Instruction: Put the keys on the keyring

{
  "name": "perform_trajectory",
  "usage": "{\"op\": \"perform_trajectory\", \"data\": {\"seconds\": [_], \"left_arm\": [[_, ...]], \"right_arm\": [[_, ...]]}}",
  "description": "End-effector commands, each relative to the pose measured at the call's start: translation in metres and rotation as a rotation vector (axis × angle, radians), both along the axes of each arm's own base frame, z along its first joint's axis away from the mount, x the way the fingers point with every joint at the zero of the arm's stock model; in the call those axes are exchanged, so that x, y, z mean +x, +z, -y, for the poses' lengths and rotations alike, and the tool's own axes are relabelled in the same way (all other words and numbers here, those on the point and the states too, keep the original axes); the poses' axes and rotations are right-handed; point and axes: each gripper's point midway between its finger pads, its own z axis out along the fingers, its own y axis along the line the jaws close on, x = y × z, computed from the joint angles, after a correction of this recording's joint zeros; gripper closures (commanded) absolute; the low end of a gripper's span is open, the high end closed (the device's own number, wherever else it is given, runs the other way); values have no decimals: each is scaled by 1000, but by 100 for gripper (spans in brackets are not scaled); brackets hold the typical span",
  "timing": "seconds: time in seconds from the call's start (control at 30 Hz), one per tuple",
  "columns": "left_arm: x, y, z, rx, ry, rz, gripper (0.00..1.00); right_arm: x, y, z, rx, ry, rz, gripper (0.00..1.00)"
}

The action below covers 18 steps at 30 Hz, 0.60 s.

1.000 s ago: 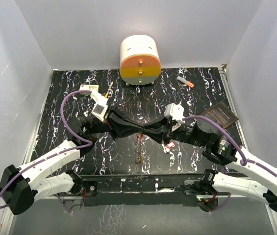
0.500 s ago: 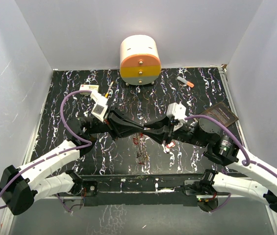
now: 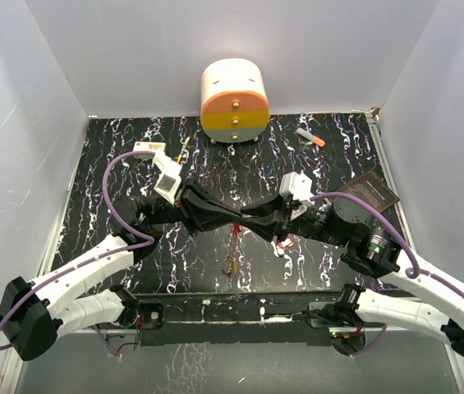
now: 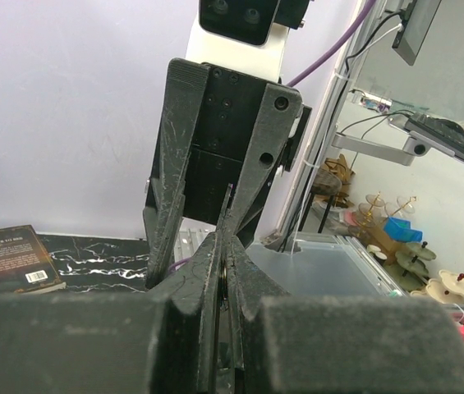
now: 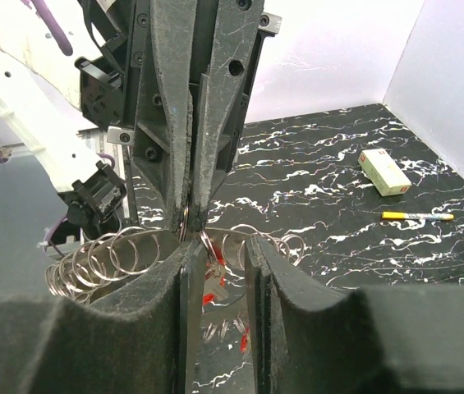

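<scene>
1. Top view: left fingers [image 3: 219,215] and right fingers [image 3: 266,222] meet tip to tip over the middle of the desk [image 3: 108,189], a bit toward its near edge. The keyring is too small to make out here. Small red keys [image 3: 233,238] show just below the meeting point, with another red bit by the right fingers.
2. Same view: round cream-orange drum [image 3: 234,101] at the far edge, middle. Marker [image 3: 310,136] near the far right corner, book [image 3: 371,193] at the right edge, white box [image 3: 144,148] near the far left corner.
3. Left wrist view: left fingers [image 4: 92,345] pressed together, with the thin dark edge of the keyring [image 4: 226,279] pinched between them. Right fingers [image 4: 174,164] face them, spread apart. Book [image 4: 6,258] on the desk at left.
4. Right wrist view: right fingers [image 5: 133,328] apart, a clear gap between them, gripping nothing. Left fingers [image 5: 170,123] clamped on the keyring [image 5: 184,222] at their tips, silver loops fanning to both sides. Red keys [image 5: 212,294] seen through the gap, lower down. White box [image 5: 383,172] and pencil [image 5: 416,216] on the desk at right.
</scene>
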Motion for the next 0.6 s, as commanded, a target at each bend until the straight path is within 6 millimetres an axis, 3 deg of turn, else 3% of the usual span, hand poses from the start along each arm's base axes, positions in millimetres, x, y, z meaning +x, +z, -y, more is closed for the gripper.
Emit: {"op": "perform_trajectory", "data": {"seconds": [0.0,0.2,0.37,0.57], "left_arm": [[-13,35,-12,-90,0,84,100],[-13,35,-12,-87,1,86,100],[-14,30,-12,-38,20,135,100],[3,6,-13,70,154,194,100]], "right_arm": [[-8,46,3,117,29,85,72],[-7,43,-1,99,39,70,90],[-8,42,4,95,20,26,92],[-5,36,16,86,-42,-100,92]]}}
